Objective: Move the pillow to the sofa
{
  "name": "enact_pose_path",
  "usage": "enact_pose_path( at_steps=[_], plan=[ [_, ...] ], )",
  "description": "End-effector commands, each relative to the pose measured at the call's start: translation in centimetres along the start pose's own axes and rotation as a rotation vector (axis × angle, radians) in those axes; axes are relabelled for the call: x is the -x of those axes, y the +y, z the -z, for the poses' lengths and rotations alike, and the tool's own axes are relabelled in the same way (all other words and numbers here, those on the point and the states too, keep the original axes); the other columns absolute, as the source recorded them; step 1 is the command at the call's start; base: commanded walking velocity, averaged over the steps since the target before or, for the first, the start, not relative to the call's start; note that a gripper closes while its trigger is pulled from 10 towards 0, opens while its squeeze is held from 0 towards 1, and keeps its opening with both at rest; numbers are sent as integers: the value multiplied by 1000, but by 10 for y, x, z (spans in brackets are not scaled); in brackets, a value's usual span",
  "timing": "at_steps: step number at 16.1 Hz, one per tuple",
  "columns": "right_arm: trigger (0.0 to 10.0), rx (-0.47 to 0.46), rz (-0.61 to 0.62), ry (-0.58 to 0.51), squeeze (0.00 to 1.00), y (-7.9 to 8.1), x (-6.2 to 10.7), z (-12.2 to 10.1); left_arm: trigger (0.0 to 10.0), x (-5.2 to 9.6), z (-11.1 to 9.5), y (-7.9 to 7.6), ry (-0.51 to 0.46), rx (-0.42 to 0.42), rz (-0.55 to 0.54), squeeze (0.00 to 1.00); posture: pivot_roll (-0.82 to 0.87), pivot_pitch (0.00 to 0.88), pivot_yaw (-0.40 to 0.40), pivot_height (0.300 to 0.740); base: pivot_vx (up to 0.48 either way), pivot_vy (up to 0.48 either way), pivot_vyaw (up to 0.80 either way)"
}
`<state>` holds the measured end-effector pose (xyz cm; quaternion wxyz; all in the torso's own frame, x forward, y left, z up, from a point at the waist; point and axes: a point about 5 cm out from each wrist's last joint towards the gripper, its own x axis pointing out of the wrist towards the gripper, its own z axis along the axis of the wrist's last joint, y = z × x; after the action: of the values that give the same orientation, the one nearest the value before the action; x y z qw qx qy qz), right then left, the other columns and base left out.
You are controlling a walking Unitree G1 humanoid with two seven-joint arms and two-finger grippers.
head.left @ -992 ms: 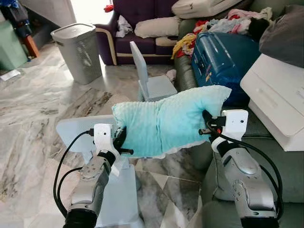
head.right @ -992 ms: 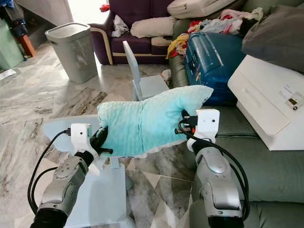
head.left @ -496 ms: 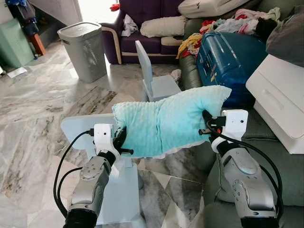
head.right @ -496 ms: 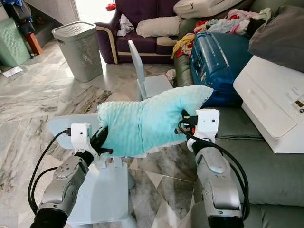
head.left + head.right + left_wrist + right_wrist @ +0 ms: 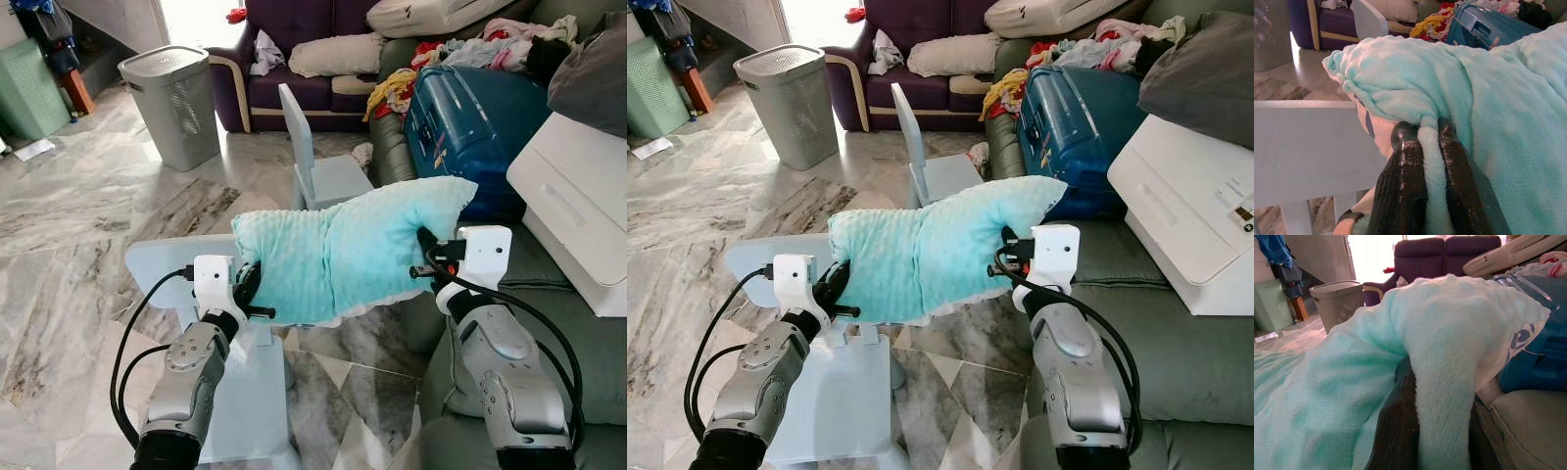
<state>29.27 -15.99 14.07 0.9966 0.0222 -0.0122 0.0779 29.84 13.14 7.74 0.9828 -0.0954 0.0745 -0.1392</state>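
A fluffy mint-green pillow (image 5: 343, 250) hangs in the air between my two arms, above a pale blue chair. My left gripper (image 5: 247, 286) is shut on the pillow's left edge; in the left wrist view a fold of the fabric (image 5: 1432, 161) is pinched between the black fingers (image 5: 1403, 181). My right gripper (image 5: 427, 253) is shut on the pillow's right end, with the plush cover (image 5: 1444, 396) draped over its fingers. The grey-green sofa (image 5: 588, 352) lies to my right, its seat partly under my right arm.
A pale blue chair (image 5: 157, 262) stands under the pillow, a second one (image 5: 313, 166) beyond it. On the sofa sit a blue suitcase (image 5: 470, 117), a white box (image 5: 578, 211) and piled clothes (image 5: 490, 44). A grey laundry basket (image 5: 174, 103) and a purple armchair (image 5: 294, 59) stand farther off.
The camera view shifted slightly between one second ago and half a second ago. Since then nothing has visibly moved; both grippers keep their hold on the pillow.
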Motion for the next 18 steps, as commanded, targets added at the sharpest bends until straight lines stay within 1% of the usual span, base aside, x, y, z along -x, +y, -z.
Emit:
enact_pose_path(
  at_steps=[1, 12, 18],
  plan=[
    [10000, -1, -16, -21, 0, 2, -1, -6, 10000, -1, -5, 0, -16, -9, 8, 0, -177, 0, 44, 740, 0, 0, 0],
    [10000, -2, -15, -15, 0, 2, 0, -5, 10000, -1, -4, 0, -9, 6, 3, 0, -178, 0, 44, 740, 0, 0, 0],
    [10000, -2, -14, -16, 0, 2, 0, -5, 10000, -1, -3, 0, 0, 8, -3, 0, -180, 0, 42, 740, 0, 476, 0]
  ],
)
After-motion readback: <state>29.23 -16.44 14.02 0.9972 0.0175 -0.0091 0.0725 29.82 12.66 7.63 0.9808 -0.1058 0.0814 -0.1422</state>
